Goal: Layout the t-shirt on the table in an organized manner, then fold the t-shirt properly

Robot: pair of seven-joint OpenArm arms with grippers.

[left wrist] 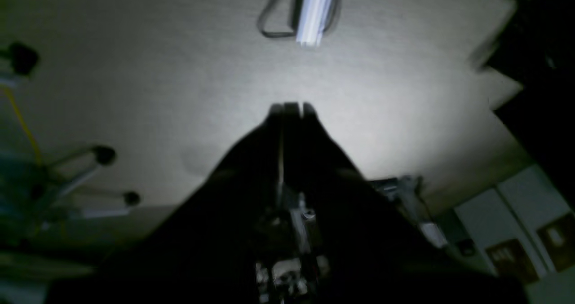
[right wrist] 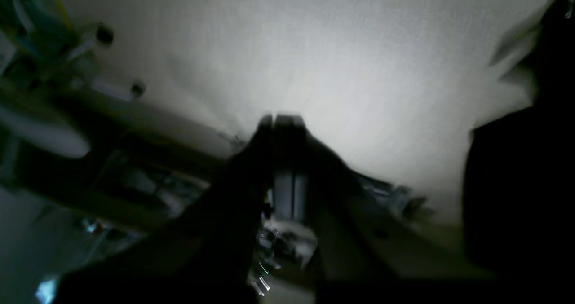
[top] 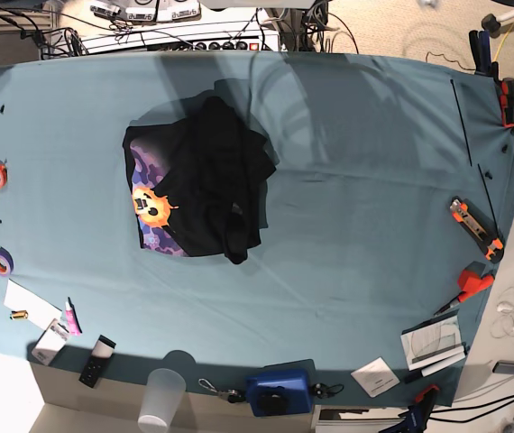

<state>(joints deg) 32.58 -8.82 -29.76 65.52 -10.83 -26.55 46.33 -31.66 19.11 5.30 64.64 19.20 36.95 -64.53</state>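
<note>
The t-shirt (top: 198,180) lies crumpled on the table (top: 356,180), toward its far edge and left of centre, print partly showing. The left gripper (left wrist: 291,108) and right gripper (right wrist: 280,120) point downward, jaws together, holding nothing

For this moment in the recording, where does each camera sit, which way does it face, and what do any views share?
Left wrist: on the left arm, tilted down at a pale floor; the shut left hand shows.
Right wrist: on the right arm, also tilted down at the floor; the shut right hand shows.
Base: overhead, looking down on the table and the crumpled t-shirt; no arm shows.
Shared: both wrist views show the floor and neither shows the shirt.
</note>
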